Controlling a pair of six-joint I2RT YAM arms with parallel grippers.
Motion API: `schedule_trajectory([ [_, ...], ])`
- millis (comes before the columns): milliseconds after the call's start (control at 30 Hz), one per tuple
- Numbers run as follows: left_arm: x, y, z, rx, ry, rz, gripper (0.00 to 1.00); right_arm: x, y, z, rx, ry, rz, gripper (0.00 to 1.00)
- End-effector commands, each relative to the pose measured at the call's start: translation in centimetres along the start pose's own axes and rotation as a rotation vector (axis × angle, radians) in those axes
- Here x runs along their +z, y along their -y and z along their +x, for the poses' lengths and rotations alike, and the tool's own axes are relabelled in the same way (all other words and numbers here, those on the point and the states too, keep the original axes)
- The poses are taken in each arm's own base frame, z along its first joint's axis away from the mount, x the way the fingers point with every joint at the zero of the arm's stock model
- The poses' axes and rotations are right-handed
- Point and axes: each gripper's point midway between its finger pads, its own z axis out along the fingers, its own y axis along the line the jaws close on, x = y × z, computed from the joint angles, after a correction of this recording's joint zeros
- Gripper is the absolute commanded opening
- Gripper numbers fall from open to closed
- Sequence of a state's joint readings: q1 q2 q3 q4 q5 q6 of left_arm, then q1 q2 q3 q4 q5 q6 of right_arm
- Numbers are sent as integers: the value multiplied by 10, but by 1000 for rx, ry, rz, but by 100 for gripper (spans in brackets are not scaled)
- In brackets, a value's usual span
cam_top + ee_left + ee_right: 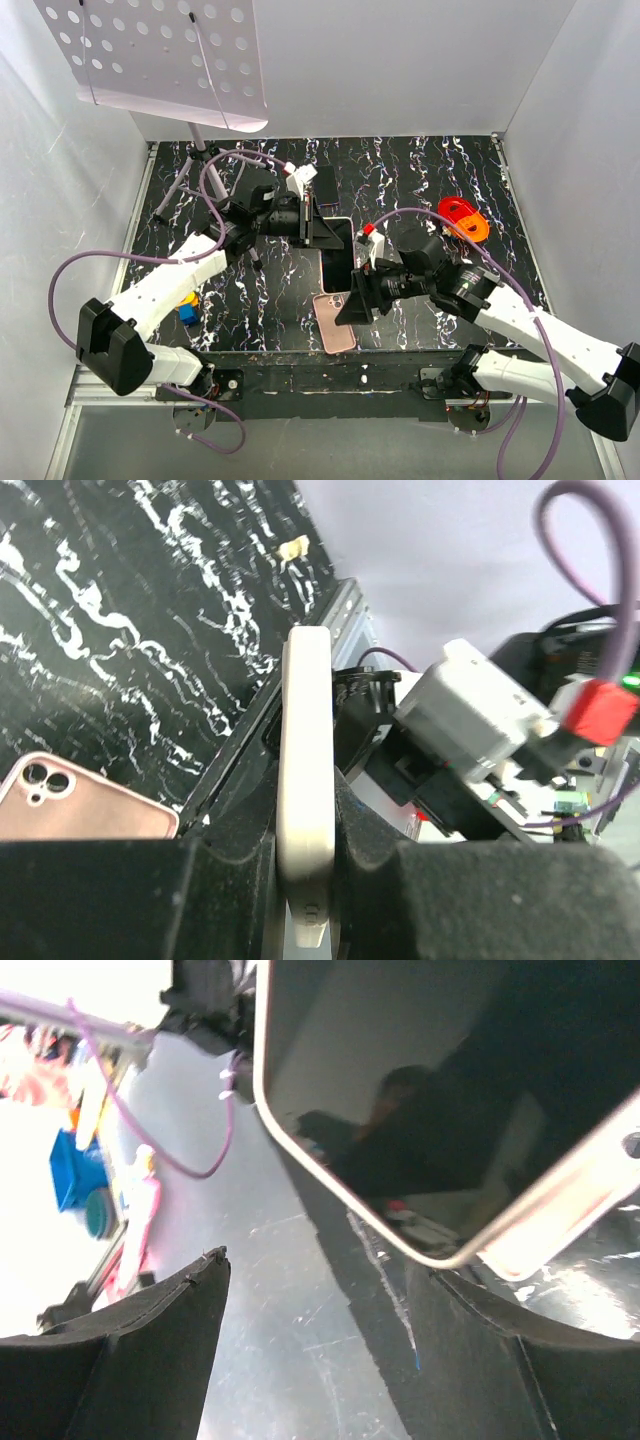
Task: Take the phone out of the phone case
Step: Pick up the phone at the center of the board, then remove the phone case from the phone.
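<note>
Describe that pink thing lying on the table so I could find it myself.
Start at the black marbled table and go to the middle of its near edge. The pink case lies flat there, just nearer than the dark-screened phone gripped in the left pincer. It is the only pale pink rectangle, with round camera holes in one corner.

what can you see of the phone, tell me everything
The phone is a slim slab with a pale cream rim, rounded corners and a dark glossy screen. It is out of the pink case, which lies apart from it. The left gripper is shut on its two faces at one end. The open right gripper sits by the other end; contact is unclear.
</note>
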State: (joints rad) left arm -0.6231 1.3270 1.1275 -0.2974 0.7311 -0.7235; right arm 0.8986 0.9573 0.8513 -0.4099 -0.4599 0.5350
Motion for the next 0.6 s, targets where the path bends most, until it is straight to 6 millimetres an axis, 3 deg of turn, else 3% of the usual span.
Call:
schedule_trajectory([
  [0, -34, 78, -17, 193, 43, 248, 0, -15, -49, 1, -92, 9, -271, 75],
  [200, -45, 99, -20, 194, 34, 327, 0, -31, -60, -8, -82, 105, -373, 58],
  [400, -54, 122, -21, 183, 27, 420, 0, -46, -52, -24, -53, 200, -349, 54],
  [567, -59, 130, -22, 177, 40, 449, 0, -55, -69, -35, -95, 223, -427, 45],
])
